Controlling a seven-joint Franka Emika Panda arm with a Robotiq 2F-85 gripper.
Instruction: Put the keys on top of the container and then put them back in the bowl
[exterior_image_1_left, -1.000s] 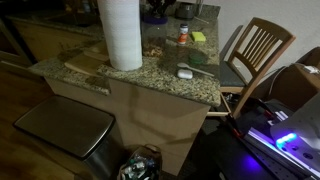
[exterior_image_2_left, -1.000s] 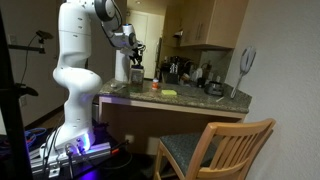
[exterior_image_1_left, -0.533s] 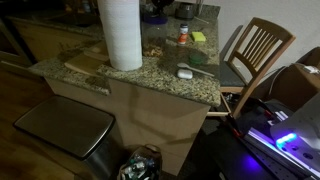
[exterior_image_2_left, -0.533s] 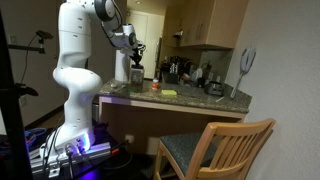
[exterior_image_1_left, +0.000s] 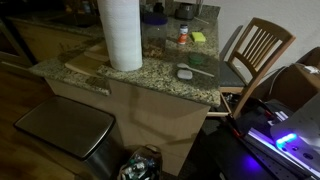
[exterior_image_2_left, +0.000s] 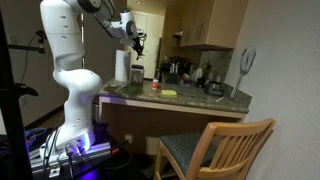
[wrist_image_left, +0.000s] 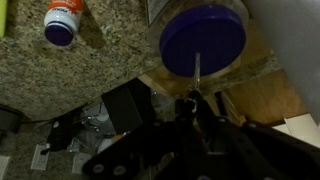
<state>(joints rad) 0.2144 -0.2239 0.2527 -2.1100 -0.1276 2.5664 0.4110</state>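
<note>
The keys (wrist_image_left: 197, 72) show only in the wrist view, as a thin pale metal strip standing out from between the fingertips of the gripper (wrist_image_left: 192, 100). The jaws are drawn narrow around that strip, so I judge them clamped on the keys, though the picture is dark there. The strip's long axis runs straight out from the fingertips toward the bowl (wrist_image_left: 203, 40), a clear round vessel with a blue lid lying directly below. The keys thus hang clear of the bowl, over it.

In an exterior view the gripper (exterior_image_2_left: 136, 42) hangs well above the countertop (exterior_image_2_left: 190, 100), beside the paper-towel roll (exterior_image_2_left: 121, 67).

The container (exterior_image_1_left: 185, 72), a small low white tub with a flat lid, sits near the countertop's (exterior_image_1_left: 150, 75) edge on the side of the wooden chair (exterior_image_1_left: 255, 50). It is well apart from the bowl (exterior_image_1_left: 155, 16), which stands at the opposite edge behind the paper-towel roll (exterior_image_1_left: 121, 35). A pill bottle (exterior_image_1_left: 183, 36) stands beside the bowl; in the wrist view this bottle (wrist_image_left: 62, 20) lies off to the upper left, and the container is out of that picture.

The coming move, as I judge it, turns on carrying the keys across the countertop to the tub's lid.
</note>
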